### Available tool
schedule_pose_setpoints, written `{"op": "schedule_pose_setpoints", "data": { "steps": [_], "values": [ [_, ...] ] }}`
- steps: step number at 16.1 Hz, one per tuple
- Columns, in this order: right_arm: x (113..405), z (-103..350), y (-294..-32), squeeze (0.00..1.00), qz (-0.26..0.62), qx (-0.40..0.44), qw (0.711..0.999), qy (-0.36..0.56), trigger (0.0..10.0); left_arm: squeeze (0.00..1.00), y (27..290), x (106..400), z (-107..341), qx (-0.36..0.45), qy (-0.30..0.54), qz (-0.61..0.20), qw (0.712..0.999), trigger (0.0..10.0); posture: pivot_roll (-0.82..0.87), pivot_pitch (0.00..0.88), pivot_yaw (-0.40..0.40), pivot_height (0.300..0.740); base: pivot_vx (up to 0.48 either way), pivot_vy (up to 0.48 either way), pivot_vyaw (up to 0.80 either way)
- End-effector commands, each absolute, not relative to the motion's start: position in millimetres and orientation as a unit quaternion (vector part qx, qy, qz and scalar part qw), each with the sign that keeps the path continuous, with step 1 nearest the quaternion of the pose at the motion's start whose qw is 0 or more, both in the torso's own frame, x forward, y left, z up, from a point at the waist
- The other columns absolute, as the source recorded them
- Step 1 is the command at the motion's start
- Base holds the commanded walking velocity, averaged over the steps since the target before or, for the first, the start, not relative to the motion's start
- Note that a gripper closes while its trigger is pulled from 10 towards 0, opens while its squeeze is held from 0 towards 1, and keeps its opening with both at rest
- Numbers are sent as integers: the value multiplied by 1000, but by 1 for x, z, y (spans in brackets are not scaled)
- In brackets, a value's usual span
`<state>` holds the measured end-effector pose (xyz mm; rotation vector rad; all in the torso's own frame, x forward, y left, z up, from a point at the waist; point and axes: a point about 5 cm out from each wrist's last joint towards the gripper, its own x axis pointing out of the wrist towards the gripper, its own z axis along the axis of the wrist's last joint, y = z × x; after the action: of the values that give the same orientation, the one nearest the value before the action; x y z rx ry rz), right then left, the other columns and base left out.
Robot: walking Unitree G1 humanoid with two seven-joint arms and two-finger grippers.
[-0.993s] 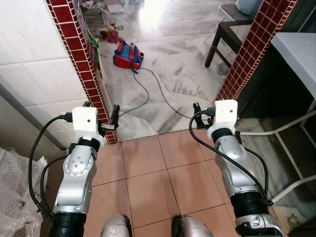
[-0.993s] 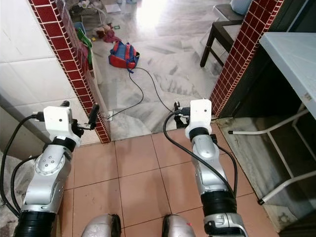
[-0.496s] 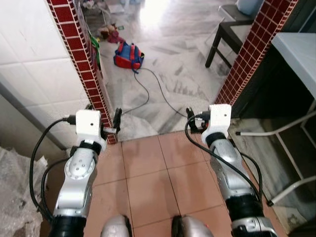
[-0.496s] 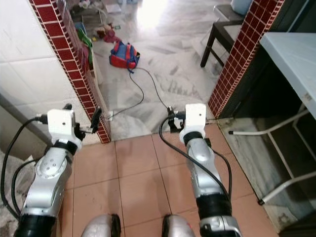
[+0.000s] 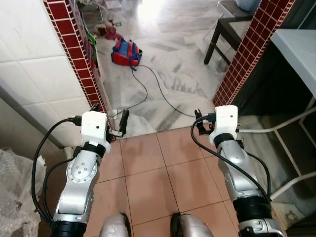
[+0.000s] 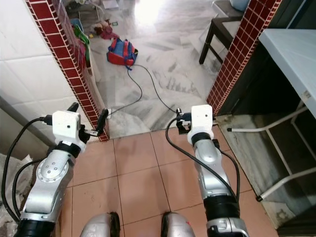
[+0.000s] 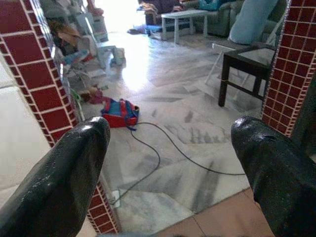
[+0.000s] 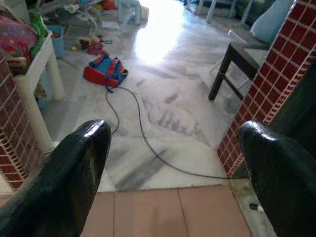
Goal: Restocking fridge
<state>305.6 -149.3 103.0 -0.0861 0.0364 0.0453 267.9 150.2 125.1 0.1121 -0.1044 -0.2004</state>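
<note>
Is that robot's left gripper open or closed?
Open: the left gripper has black fingers spread wide apart, holding nothing.

Floor at a doorway: terracotta tiles meeting grey marble

Terracotta tiles [image 5: 148,168] are seen nearest, bordered by the marble floor [image 5: 182,74] beyond. On the marble a red-and-blue backpack [image 5: 126,51] is laid, a black cable [image 5: 148,89] is trailed from it, and a dark table [image 5: 224,29] is stood nearby.

Both silver arms reach forward at waist height. The left gripper [image 7: 165,163] has its black fingers spread wide, empty between the jaws. The right gripper [image 8: 173,163] is likewise parted and empty.
</note>
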Motion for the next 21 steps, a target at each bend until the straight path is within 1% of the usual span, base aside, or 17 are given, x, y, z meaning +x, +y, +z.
{"op": "schedule_pose_setpoints", "data": {
  "steps": [1, 3, 4, 5, 6, 8, 11, 15, 16, 18, 21],
  "values": [
    [301, 101, -148, 0, 10, -31, 999, 20, 10000, 0, 151, 265, 128, 55, -52, -110, 991, 10000, 40, 183, 4, 740, 0, 0, 0],
    [300, 102, -145, 0, 0, -30, 999, 22, 10000, 0, 151, 265, 126, 61, -48, -112, 991, 10000, 35, 179, 5, 740, 0, 0, 0],
    [300, 102, -146, 0, 13, -37, 999, 30, 10000, 0, 152, 264, 125, 58, -46, -108, 991, 10000, 33, 172, 4, 740, 0, 0, 0],
    [300, 105, -148, 0, 19, -60, 998, 22, 10000, 0, 152, 264, 124, 57, -44, -105, 992, 10000, 34, 170, 3, 740, 0, 0, 0],
    [301, 108, -155, 0, 2, -64, 998, 10, 10000, 0, 151, 262, 123, 51, -42, -110, 992, 10000, 37, 163, -4, 740, 0, 0, 0],
    [305, 106, -164, 0, -20, -33, 999, 16, 10000, 0, 151, 262, 124, 49, -42, -105, 992, 10000, 46, 155, -8, 740, 0, 0, 0],
    [311, 112, -161, 0, -18, -36, 999, 9, 10000, 0, 156, 263, 125, 51, -45, -100, 993, 10000, 49, 158, -12, 740, 0, 0, -800],
    [310, 111, -163, 0, -11, -36, 999, 9, 10000, 0, 156, 261, 125, 45, -46, -95, 993, 10000, 45, 160, -27, 740, 0, 0, -800],
    [311, 111, -164, 0, -16, -43, 999, 8, 10000, 0, 154, 260, 124, 41, -46, -98, 993, 9686, 44, 159, -26, 740, 244, 0, -800],
    [312, 112, -163, 0, -15, -44, 999, 4, 10000, 0, 151, 261, 123, 41, -46, -99, 993, 10000, 38, 153, -22, 740, 264, 0, -800],
    [315, 116, -165, 0, -17, -49, 999, -2, 10000, 0, 152, 264, 123, 42, -46, -97, 993, 10000, 34, 143, -20, 740, 240, 0, -800]
  ]
}}
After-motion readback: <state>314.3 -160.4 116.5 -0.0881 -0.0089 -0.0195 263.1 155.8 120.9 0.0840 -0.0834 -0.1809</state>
